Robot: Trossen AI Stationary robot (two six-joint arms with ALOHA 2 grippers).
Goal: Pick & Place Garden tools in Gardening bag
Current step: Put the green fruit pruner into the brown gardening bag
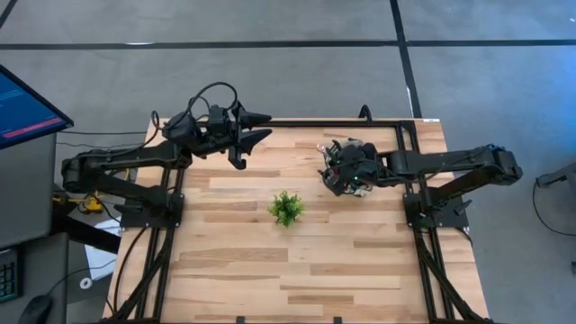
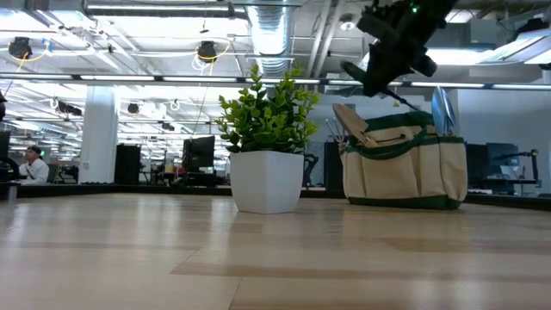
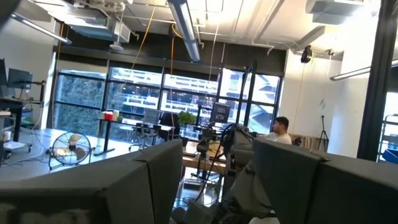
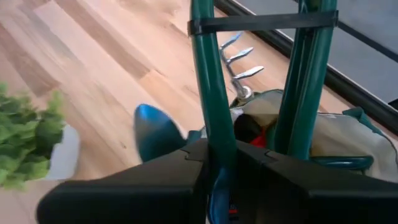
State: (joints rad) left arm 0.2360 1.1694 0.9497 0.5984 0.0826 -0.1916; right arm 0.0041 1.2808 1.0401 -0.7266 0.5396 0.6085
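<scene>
Landmark: the plant (image 1: 286, 208) in its white pot, near the middle of the counter (image 1: 297, 270).

Open room: the counter is bare wood in front of the plant and to both sides, out to the near edge. Everything else sits behind it, toward the far edge.

Count: one bag (image 2: 403, 168), one plant, two arms.

Bag stands behind and to the right of the plant, close to the far right corner and the black frame rail. Right gripper (image 4: 219, 158) is directly over it, fingers pressed together around the green handle (image 4: 208, 81) of a garden tool. Left gripper (image 1: 255, 127) hangs behind and left of the plant, over the far edge, fingers partly open, holding nothing.

View differences: the overhead view mostly hides the bag under the right gripper. The low view shows its beige side, green trim and a wooden handle (image 2: 353, 123) sticking out of the top. The right wrist view looks inside: rake tines (image 4: 239, 59), a blue trowel blade (image 4: 155, 132), something red (image 4: 264, 134). The left wrist view shows only room beyond the counter, with a person seated.
</scene>
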